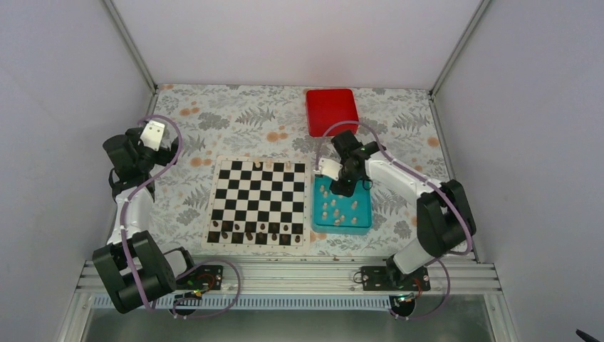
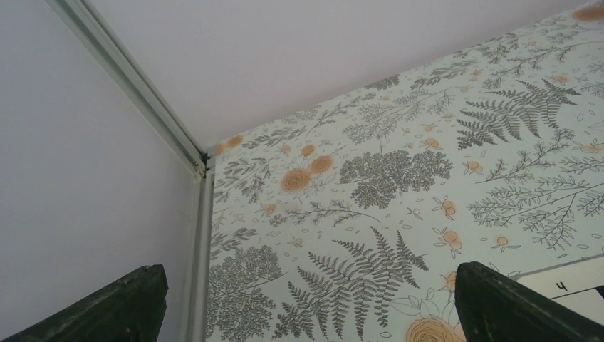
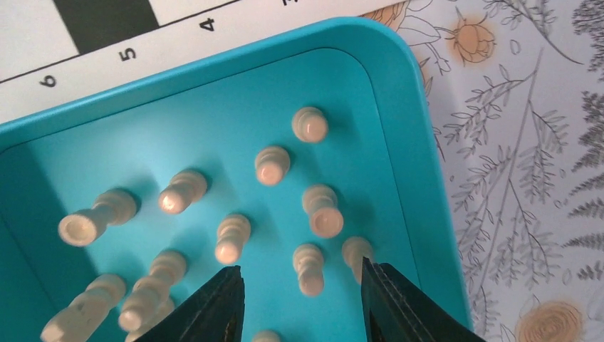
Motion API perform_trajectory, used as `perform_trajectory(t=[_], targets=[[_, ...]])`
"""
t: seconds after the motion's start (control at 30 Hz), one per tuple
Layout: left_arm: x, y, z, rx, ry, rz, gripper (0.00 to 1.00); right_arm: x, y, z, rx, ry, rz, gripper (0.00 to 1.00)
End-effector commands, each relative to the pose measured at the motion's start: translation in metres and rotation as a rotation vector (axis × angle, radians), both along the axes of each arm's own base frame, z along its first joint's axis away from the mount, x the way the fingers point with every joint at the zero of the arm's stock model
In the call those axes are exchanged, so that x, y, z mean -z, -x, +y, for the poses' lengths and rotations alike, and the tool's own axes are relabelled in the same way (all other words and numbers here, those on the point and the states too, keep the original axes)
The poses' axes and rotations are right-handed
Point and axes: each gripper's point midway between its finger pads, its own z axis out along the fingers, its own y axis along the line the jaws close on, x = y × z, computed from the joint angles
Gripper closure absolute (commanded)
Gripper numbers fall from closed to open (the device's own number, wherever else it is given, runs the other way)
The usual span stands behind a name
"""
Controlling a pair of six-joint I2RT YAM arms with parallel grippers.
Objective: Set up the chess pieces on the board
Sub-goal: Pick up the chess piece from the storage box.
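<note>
The right claw hangs low in the teal tray, jaws apart, astride one of the chess pieces and clamped on nothing. It looks lined up to pinch across the piece's width, since the piece stands upright in the gap. The others stand upright too. The board sits just beside the tray. The left claw gapes empty over the table.

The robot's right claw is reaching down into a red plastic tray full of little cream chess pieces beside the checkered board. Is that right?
Nearly: the tray is teal, not red. The right wrist view shows the right gripper down over the rounded teal plastic tray of small cream chess pieces, beside the black-and-white checkered chessboard.
</note>
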Motion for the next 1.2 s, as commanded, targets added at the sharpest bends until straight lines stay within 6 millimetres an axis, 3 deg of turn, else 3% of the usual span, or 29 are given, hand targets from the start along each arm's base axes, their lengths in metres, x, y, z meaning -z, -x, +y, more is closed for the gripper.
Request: perform_trajectory(t=[0.0,0.63,0.93,1.07,1.17], targets=[[0.003,0.003,-0.001,0.006,0.013,0.001,0.0,0.004,-0.017,0.009,-0.003,-0.022,-0.003,0.56],[0.015,0.004,0.004,-0.005,-0.012,0.017,0.0,0.038,-0.028,0.012,-0.006,0.023,0.074,0.62],[0.016,0.003,0.005,-0.004,-0.008,0.019,0.0,0.045,-0.028,0.011,-0.002,0.029,0.102,0.82],[0.018,0.004,0.006,-0.009,-0.015,0.022,0.0,0.034,-0.03,0.012,0.0,0.025,0.091,0.86],[0.017,0.005,0.009,-0.013,-0.024,0.021,0.0,0.011,-0.037,0.014,0.007,0.022,0.06,0.88]])
